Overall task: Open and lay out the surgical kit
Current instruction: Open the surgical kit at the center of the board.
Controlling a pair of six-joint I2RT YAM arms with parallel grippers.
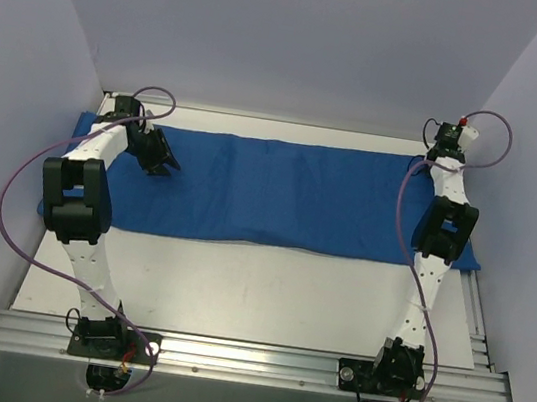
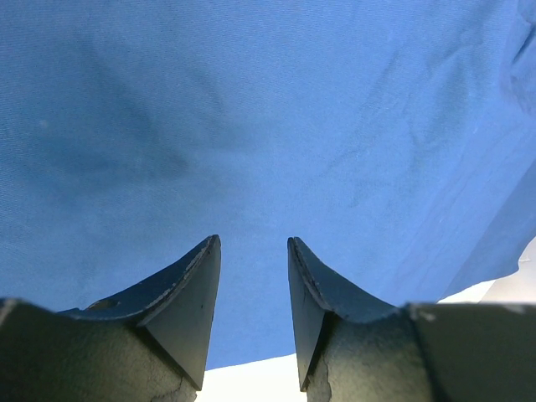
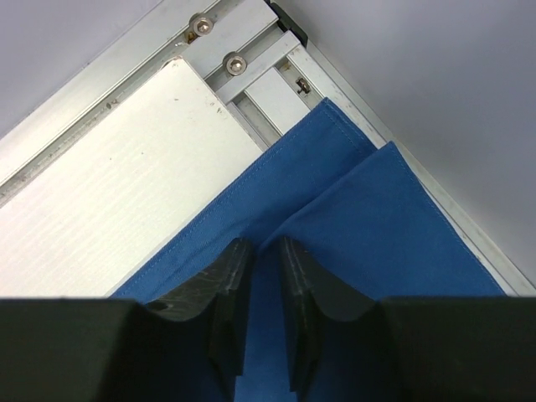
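The royal-blue cloth wrap [image 1: 280,193] lies as a long folded strip across the far half of the table. The steel tray and the instruments are hidden. My left gripper [image 1: 161,163] hovers over the cloth's left part. In the left wrist view it [image 2: 251,239] is open and empty, with cloth [image 2: 251,109] filling the view beneath. My right gripper [image 1: 428,162] is at the cloth's far right corner. In the right wrist view it [image 3: 264,240] has its jaws nearly closed on the edge of the upper cloth layer [image 3: 377,218].
Bare white tabletop [image 1: 255,290] lies in front of the cloth. Aluminium rails [image 3: 251,75] run along the table's right edge [image 1: 481,324], close to the cloth corner. Pale walls enclose the table on three sides. Purple cables loop off both arms.
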